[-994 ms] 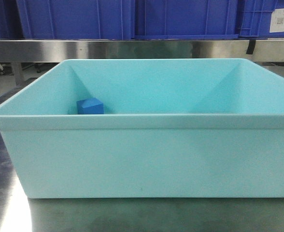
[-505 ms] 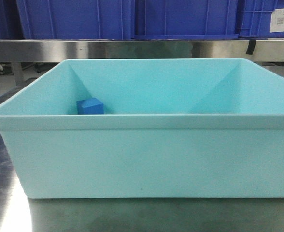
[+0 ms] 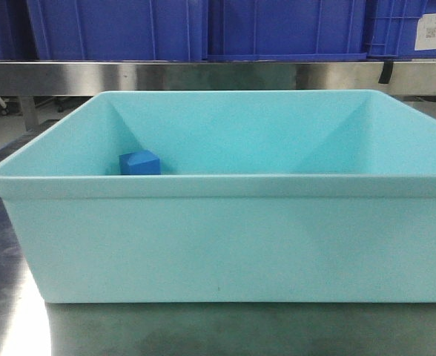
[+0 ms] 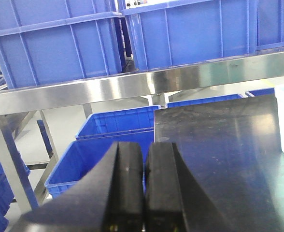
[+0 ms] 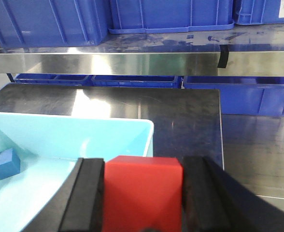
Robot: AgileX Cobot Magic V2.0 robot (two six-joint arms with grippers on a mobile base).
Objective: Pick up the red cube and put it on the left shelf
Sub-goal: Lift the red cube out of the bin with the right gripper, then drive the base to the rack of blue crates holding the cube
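Right pincer [image 5: 143, 169] grasps the small solid red cube [image 5: 143, 193] near the pale turquoise plastic bin [image 5: 84, 126] corner; left pincer [image 4: 145, 159] clenched, pads touching

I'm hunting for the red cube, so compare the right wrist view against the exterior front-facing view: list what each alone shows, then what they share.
Only the right wrist view shows the red cube, clamped in the right gripper. Only the front view shows the full front wall of the turquoise bin, seen side-on from low down. Both show the turquoise bin, the small blue cube inside it, the steel shelf rail behind, and the blue crates above that rail.
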